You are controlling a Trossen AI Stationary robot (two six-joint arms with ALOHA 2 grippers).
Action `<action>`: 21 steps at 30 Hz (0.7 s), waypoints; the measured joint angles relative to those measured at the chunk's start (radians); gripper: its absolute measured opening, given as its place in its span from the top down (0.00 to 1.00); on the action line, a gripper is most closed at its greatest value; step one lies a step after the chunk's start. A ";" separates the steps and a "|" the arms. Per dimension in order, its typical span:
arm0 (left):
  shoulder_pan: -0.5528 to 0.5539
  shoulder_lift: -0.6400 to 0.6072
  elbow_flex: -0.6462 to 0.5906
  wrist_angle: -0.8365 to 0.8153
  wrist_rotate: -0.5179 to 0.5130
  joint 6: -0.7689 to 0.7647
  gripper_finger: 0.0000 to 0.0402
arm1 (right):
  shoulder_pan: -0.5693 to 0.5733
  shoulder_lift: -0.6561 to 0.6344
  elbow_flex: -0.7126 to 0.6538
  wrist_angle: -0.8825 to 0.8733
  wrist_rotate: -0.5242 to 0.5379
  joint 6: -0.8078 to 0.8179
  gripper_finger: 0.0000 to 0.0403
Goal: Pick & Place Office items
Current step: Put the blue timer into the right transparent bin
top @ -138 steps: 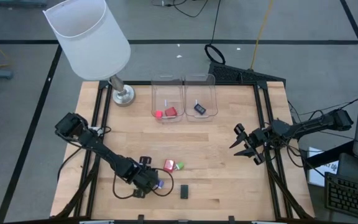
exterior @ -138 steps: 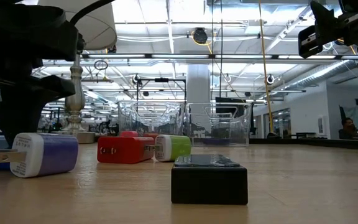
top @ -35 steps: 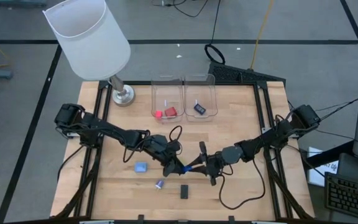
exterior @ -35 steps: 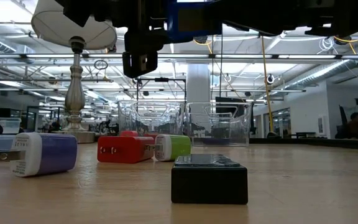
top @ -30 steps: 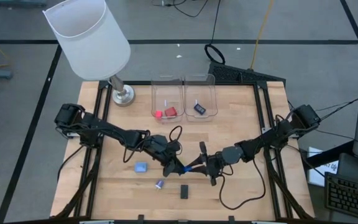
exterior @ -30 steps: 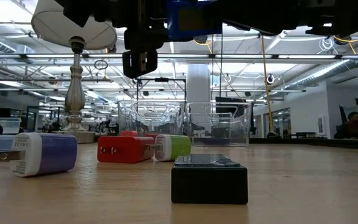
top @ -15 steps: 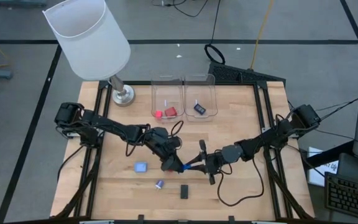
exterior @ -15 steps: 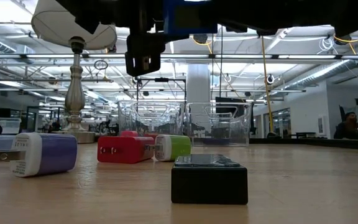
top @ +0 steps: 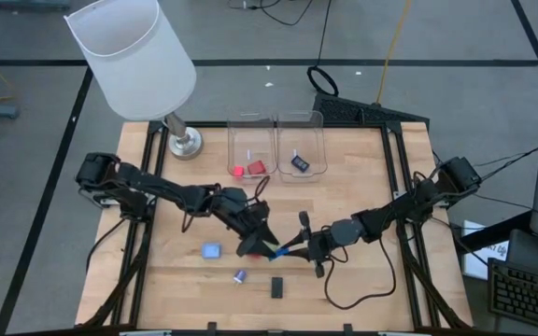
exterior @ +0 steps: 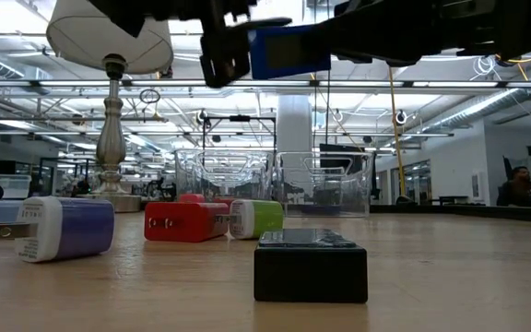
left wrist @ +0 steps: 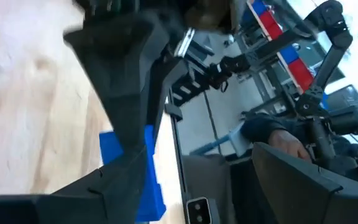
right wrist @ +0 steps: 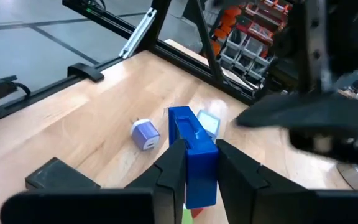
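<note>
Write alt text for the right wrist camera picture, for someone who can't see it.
The right pincer is shut on a dark blue charger block, held above a wooden table. On the table beyond lie a small lavender plug adapter, a light blue piece and a black block; the other arm blurs across one side.

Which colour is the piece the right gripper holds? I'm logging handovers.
Dark blue piece, clearest in the right wrist view.

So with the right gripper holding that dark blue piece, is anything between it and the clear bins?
Nothing on the table is. The right gripper holds the dark blue piece in the air, and bare wood lies toward the clear bins. The left gripper hovers close beside, jaws open.
</note>
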 joint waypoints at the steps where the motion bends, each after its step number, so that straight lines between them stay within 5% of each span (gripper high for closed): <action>1: 0.000 -0.019 0.000 -0.018 -0.013 0.017 0.27 | 0.000 0.000 0.000 0.002 0.000 0.005 0.84; 8: -0.009 -0.193 0.000 -0.235 -0.209 0.156 0.27 | 0.000 -0.055 0.001 -0.065 -0.001 0.028 0.85; 21: -0.241 -0.449 -0.028 -0.570 -0.897 0.300 0.27 | 0.006 -0.260 -0.075 -0.147 -0.001 0.124 0.85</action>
